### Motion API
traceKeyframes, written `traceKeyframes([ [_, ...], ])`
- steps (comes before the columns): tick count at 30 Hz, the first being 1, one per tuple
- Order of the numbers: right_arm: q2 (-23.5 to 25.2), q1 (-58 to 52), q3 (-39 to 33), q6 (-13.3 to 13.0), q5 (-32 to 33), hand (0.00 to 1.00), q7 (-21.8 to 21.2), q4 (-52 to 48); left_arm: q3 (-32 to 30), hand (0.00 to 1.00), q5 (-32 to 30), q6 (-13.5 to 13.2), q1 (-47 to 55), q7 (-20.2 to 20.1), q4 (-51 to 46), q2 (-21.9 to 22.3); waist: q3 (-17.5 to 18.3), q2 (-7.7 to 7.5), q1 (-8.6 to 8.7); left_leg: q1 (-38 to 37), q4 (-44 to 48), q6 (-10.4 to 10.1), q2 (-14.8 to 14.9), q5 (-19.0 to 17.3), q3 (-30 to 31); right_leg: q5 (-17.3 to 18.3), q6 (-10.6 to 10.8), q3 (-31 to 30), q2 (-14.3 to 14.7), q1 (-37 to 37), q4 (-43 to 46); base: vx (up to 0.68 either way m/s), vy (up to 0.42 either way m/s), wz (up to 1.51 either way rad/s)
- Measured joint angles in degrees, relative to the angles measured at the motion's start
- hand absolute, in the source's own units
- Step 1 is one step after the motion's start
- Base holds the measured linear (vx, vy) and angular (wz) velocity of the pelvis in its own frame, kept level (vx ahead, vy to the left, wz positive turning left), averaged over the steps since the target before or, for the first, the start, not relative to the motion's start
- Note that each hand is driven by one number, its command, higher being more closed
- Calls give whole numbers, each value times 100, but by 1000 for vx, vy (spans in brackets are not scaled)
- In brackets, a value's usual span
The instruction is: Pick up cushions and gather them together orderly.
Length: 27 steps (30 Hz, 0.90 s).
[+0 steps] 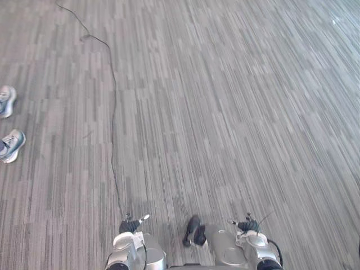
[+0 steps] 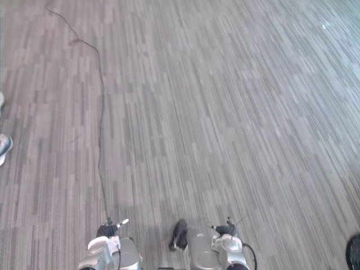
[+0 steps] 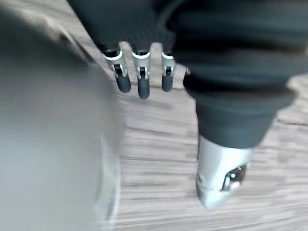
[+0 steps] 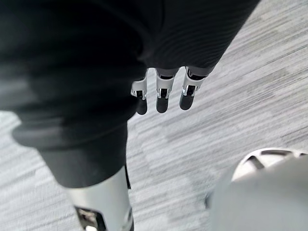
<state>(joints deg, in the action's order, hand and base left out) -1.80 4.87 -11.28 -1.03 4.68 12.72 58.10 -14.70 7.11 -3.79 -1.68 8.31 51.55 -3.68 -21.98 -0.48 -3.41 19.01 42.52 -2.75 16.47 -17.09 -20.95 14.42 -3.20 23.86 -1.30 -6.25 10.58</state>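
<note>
Both hands hang loose and hold nothing; the left hand (image 3: pixel 143 82), seen in its own wrist view, has its dark-tipped fingers straight and side by side, pointing down at the grey striped carpet (image 1: pixel 225 112), with the thumb standing well apart from them; the right hand (image 4: pixel 162 96) is released in the same way in its wrist view, with its fingers in a relaxed row high above the carpet and its thumb off to one side; from the head camera the carpet stretches away in long pale and dark streaks; at the left edge stand a person's light sneakers (image 1: pixel 11 145), one farther off than the other and both partly cut by the frame; at the lower right edge of the right eye view a dark rounded shape (image 2: pixel 354 250) is cut off, and I cannot tell what it is
</note>
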Motion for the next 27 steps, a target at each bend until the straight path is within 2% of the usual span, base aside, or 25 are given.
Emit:
traceKeyframes([
  [1,81,132,-107,-11,1,0,-24,154,-53,0,-5,-51,8,3,-27,-13,-41,-80,-79,182,-1248,-56,-399,350,215,46,88,-176,-134,-251,-181,589,132,-92],
  [2,124,159,-192,-16,4,0,-31,197,-64,0,-15,-51,46,4,-6,-13,-39,-91,-160,195,-2394,-160,-729,913,506,115,278,-384,-199,-512,-375,704,222,-104],
  [3,125,136,-196,-23,4,0,-30,211,-56,0,-17,-50,96,13,22,-11,-41,-132,-259,197,-2708,-245,-838,1415,718,152,348,-586,-212,-648,-504,620,250,-127],
  [4,248,123,-173,-31,4,0,-37,277,-73,0,-4,-57,173,19,116,-66,17,-229,-368,90,-2596,53,-1013,1946,917,159,386,-929,-291,-853,-657,631,253,-92],
  [5,419,96,-212,-33,1,0,-41,281,-116,0,-17,-44,177,16,139,-194,110,-444,-333,201,-2248,241,-1069,1564,861,83,371,-1064,-503,-807,-539,675,273,-70],
  [6,474,40,-216,-34,-4,0,-43,251,-131,0,-13,-35,181,13,138,-224,137,-518,-309,256,-1888,410,-1035,1352,773,31,486,-1163,-623,-672,-248,661,273,-32],
  [7,515,-72,-214,-33,-11,0,-60,196,-148,0,27,-36,208,23,148,-249,174,-577,-350,197,-1537,474,-979,986,615,31,535,-1316,-710,-552,300,776,327,-67],
  [8,540,-191,-213,-32,-15,0,-70,98,-162,0,42,-28,235,32,203,-277,194,-634,-396,-103,-1355,507,-929,592,363,-90,742,-1372,-969,-112,1563,706,295,-102],
  [9,533,-204,-210,-50,-20,0,-91,-55,-153,0,41,17,265,36,284,-305,181,-618,-341,-617,-1383,487,-923,269,195,-400,1048,-1261,-1356,607,3424,548,223,-92],
  [11,513,-182,-194,-104,-22,0,-108,-179,-27,0,32,67,255,41,331,-352,165,-573,-205,-1189,-1536,469,-914,132,68,-311,930,-857,-1651,1037,4553,453,120,-48],
  [12,517,-193,-177,-109,-28,0,-134,-262,119,0,33,54,232,39,333,-335,159,-514,-146,-1687,-1821,475,-858,111,-91,-149,655,-237,-1794,1348,4779,497,65,-41],
  [13,519,-186,-172,-123,-35,0,-144,-298,174,0,35,35,205,36,319,-303,182,-475,-144,-1976,-2041,422,-788,56,-185,-47,500,119,-1782,1556,4659,587,64,-58],
  [15,488,-53,-149,-132,-114,0,-160,-281,279,0,34,34,91,19,384,-282,202,-460,-111,-2579,-2627,262,-722,-39,-484,22,432,703,-1521,2240,3357,450,47,-63],
  [16,434,21,-141,-117,-134,0,-165,-203,295,0,34,44,55,19,468,-252,202,-459,-84,-2799,-2855,253,-731,-34,-619,-125,393,860,-1333,2393,2589,516,28,-61],
  [17,352,102,-141,-109,-137,0,-168,-102,315,0,28,46,65,18,548,-204,195,-443,-6,-3098,-3109,237,-762,-25,-781,-548,342,1052,-1066,2552,1401,642,5,-47],
  [19,203,13,-150,-69,-157,0,-170,-54,358,0,-51,62,69,12,653,-174,205,-495,90,-3585,-3430,142,-1014,9,-871,-1154,245,1162,-815,2684,164,724,-65,-21],
  [20,147,-82,-224,-57,-114,0,-204,-78,391,0,-130,56,131,7,649,-185,255,-572,133,-3947,-3532,-51,-1167,-1,-824,-1464,-155,935,-747,2681,12,526,-85,-4],
  [21,101,-62,-225,-58,-140,0,-225,-103,390,0,-177,66,146,-1,657,-155,260,-440,209,-4132,-3539,-165,-1128,-6,-804,-1805,-460,813,-682,2706,292,679,-122,-23],
  [22,-29,-39,-256,-77,-146,0,-283,-119,467,0,-273,68,190,-27,657,-92,364,-190,231,-4074,-3077,-251,-810,39,-774,-1623,-611,759,-634,2866,904,535,-100,-35],
  [23,16,-34,-416,-92,-152,0,-317,-170,454,0,-345,69,193,-67,652,-58,378,-19,260,-3758,-2018,-446,-427,183,-559,-1273,-640,799,-495,2779,1131,804,-170,-43],
  [24,58,-40,-504,-72,-219,0,-316,-216,447,0,-363,72,204,-83,647,-16,376,100,276,-3480,-1192,-489,-133,456,-378,-1099,-665,816,-350,2642,1166,671,-165,-44],
  [25,61,-102,-584,-36,-249,0,-306,-305,302,0,-363,89,232,-94,630,74,380,262,295,-2966,217,-192,329,1167,-66,-850,-728,736,-72,2346,1156,808,-136,-60],
  [26,76,-146,-569,-8,-246,0,-291,-319,146,0,-355,94,241,-106,551,194,349,298,281,-2576,1429,-226,665,1085,-2,-578,-748,557,162,1991,1130,664,-72,-70],
  [27,106,-180,-540,14,-240,0,-279,-317,73,0,-361,83,239,-107,444,227,325,262,261,-2343,2029,-267,812,901,-6,-423,-741,423,260,1702,1106,641,-22,-72],
])
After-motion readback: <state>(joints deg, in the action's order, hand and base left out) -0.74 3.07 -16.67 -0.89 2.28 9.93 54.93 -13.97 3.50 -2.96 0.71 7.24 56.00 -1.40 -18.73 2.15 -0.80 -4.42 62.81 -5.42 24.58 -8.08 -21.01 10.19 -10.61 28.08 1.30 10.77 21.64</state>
